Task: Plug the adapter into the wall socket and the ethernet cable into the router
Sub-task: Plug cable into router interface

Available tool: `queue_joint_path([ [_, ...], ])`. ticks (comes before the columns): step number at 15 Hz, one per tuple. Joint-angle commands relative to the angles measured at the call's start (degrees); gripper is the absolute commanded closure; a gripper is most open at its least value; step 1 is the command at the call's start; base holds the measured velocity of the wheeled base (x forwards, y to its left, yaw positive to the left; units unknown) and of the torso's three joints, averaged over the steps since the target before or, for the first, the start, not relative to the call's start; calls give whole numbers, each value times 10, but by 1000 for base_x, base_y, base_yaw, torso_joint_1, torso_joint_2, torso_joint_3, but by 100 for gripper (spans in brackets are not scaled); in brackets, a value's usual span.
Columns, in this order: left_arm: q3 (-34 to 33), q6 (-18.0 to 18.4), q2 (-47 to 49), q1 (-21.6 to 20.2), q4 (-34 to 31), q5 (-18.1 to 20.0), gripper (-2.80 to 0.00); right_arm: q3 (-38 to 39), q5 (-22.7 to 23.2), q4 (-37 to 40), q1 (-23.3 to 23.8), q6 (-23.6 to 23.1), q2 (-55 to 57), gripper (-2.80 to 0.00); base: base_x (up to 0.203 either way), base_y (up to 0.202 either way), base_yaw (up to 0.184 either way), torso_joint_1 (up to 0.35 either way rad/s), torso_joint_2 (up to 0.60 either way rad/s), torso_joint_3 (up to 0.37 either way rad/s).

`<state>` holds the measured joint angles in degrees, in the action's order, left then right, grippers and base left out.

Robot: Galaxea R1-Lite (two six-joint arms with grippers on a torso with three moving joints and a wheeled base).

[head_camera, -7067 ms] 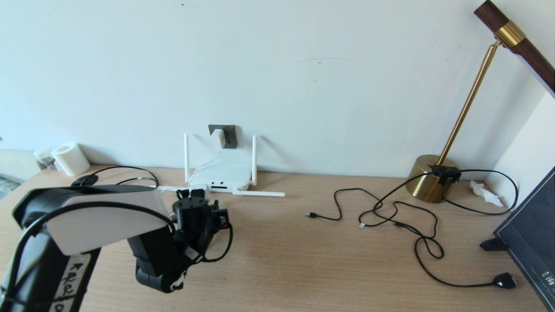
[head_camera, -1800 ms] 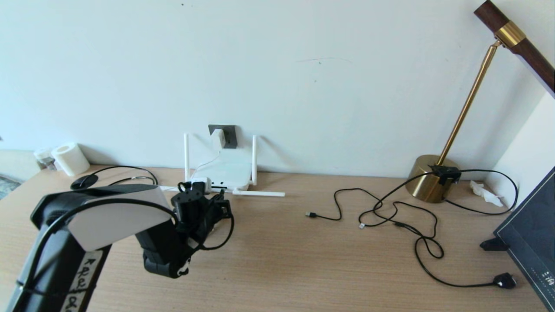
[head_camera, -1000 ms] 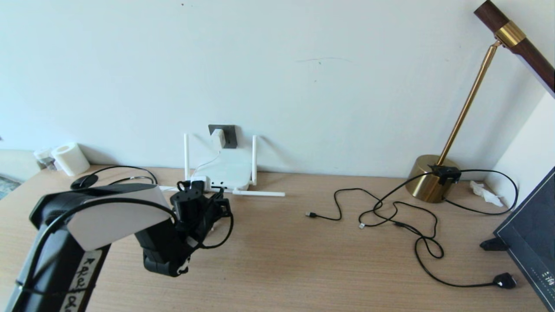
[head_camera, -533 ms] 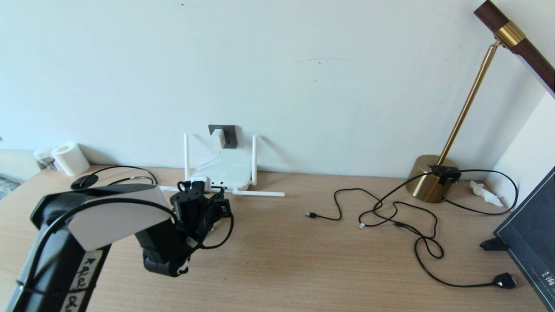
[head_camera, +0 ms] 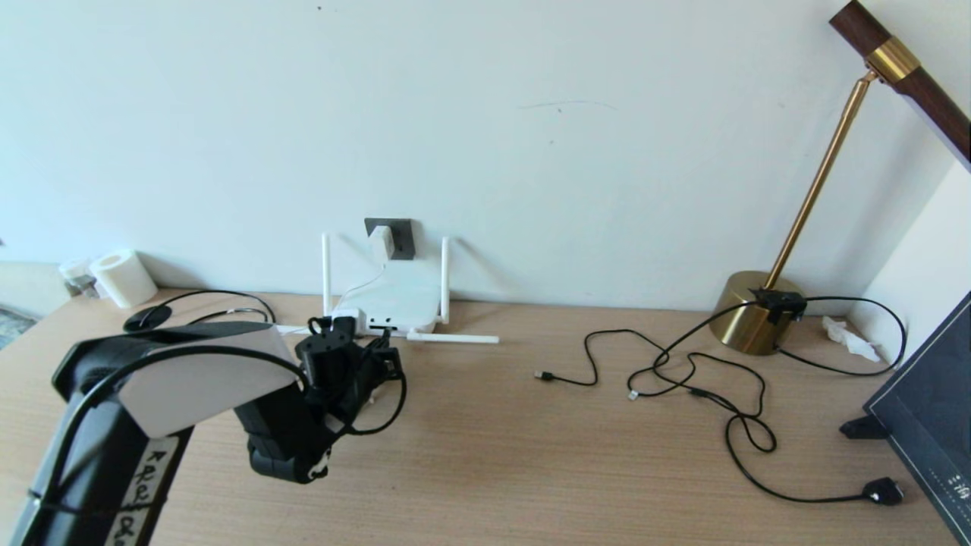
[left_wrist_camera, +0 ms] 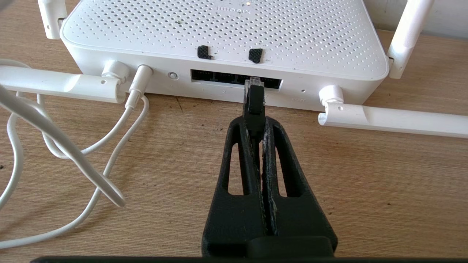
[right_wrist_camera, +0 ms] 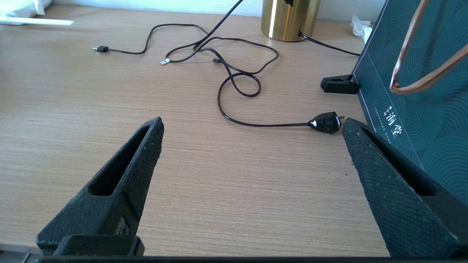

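The white router (head_camera: 394,299) lies against the wall, two antennas up and two flat on the desk. Just above it the white adapter (head_camera: 381,243) sits in the dark grey wall socket (head_camera: 402,236), its thin cord running down to the router. My left gripper (left_wrist_camera: 257,124) is shut on the black boot of the ethernet cable (left_wrist_camera: 254,100). The clear plug tip is at the mouth of the router's (left_wrist_camera: 223,36) dark port row (left_wrist_camera: 219,76). In the head view the left gripper (head_camera: 356,356) is right in front of the router. My right gripper (right_wrist_camera: 252,128) hangs open over bare desk.
The white power cord (left_wrist_camera: 73,153) loops on the desk beside the left gripper. Thin black cables (head_camera: 683,371) sprawl at mid-right, one ending in a black plug (right_wrist_camera: 325,122). A brass lamp (head_camera: 751,311), a dark green box (head_camera: 925,409) and a paper roll (head_camera: 121,277) stand at the edges.
My left gripper has crept forward towards the router with the ethernet plug in it, most of it earlier, only slightly in the last second. Nothing else has moved.
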<state>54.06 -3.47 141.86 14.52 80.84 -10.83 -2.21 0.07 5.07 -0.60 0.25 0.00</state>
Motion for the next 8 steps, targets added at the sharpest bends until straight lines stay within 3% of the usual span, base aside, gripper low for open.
queue_joint_path([
  [1,2,0,2,0,5,-1,0,0,0,0,0,0,0,-280,0,0,0,0,0,0],
  [8,5,0,2,0,5,-1,0,0,0,0,0,0,1,-280,0,0,0,0,0,0],
])
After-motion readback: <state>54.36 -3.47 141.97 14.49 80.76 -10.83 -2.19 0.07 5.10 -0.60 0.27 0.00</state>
